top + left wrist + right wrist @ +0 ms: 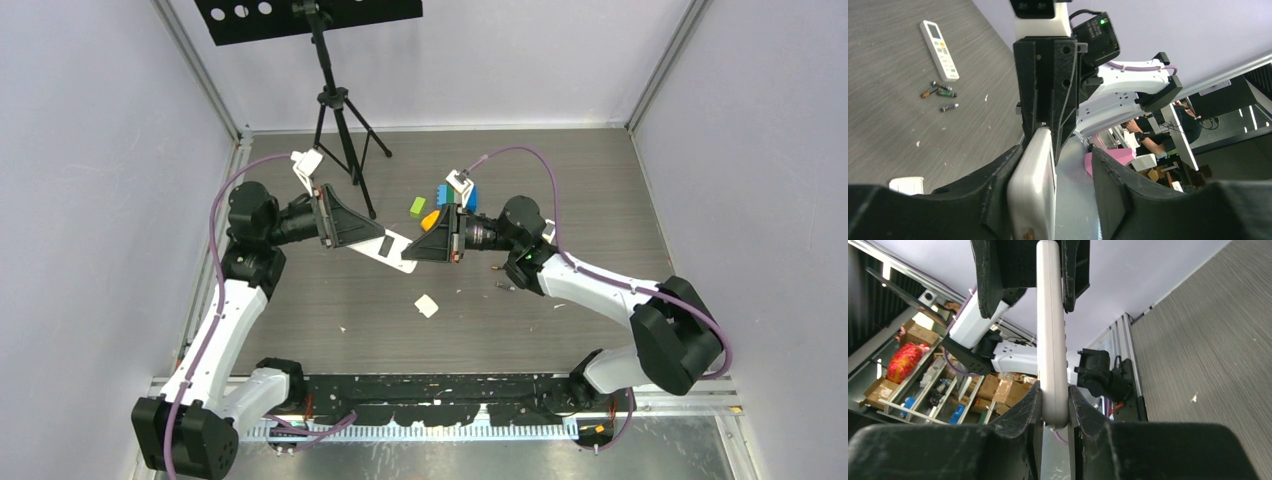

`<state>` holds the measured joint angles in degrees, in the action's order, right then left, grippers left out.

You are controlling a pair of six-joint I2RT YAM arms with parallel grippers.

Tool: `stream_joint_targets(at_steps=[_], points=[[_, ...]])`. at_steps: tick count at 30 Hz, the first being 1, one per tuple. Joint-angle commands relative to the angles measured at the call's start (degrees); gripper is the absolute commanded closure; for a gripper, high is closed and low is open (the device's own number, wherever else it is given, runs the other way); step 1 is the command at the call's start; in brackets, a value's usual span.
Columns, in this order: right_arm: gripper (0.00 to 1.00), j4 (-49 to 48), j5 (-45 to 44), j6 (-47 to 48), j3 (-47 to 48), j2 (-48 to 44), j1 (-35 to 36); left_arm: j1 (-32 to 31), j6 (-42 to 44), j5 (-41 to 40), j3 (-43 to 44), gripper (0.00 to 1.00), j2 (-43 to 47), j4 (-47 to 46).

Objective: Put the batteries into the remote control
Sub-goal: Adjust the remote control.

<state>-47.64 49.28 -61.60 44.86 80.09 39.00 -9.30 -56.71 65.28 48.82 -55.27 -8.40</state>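
Note:
The white remote control (397,259) hangs above the table between my two grippers. My right gripper (1054,390) is shut on one end of it; in the right wrist view the remote (1050,315) runs straight up from the pinched tip. My left gripper (1058,155) stands open around the other end. There the remote (1033,185) leans on the left finger (998,175), with a clear gap to the other finger. Several batteries (946,93) lie loose on the table below a second white remote (939,43).
A small white cover piece (427,305) lies on the table in front of the grippers. Green (417,206), orange (430,218) and blue (443,193) toy blocks sit just behind them. A black tripod (340,110) stands at the back left.

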Motion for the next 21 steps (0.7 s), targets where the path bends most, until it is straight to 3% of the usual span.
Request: stream_joint_targets(at_steps=[1,6,12,15,17,18,19,21], points=[[0.98,11.51,0.06,9.51,4.92,-3.09,0.02,-0.17,2.76,2.66,1.73,0.51,-1.06,4.35],[0.98,21.75,-3.0,16.82,7.66,-4.11,0.02,-0.24,8.23,3.02,2.84,0.55,-2.02,12.37],[0.98,27.18,-4.68,20.97,9.41,-4.34,-0.07,-0.19,13.17,4.26,3.38,0.62,-2.57,18.41],[0.98,28.08,-4.41,21.59,9.99,-3.96,-0.07,-0.24,14.08,5.15,3.54,0.74,-2.52,19.15],[0.98,28.85,-4.31,21.85,10.36,-3.74,-0.07,-0.2,14.4,5.05,3.62,0.9,-2.18,19.18],[0.96,29.51,-4.53,22.2,10.54,-3.68,-0.07,-0.24,14.62,4.91,3.71,0.98,-2.19,19.26],[0.9,30.17,-5.07,22.51,10.55,-3.8,-0.21,-0.26,14.87,4.68,3.74,1.0,-2.07,19.3],[0.67,31.25,-7.15,23.0,10.16,-4.32,-0.75,-0.19,16.35,3.12,3.87,1.0,-1.57,20.23]])
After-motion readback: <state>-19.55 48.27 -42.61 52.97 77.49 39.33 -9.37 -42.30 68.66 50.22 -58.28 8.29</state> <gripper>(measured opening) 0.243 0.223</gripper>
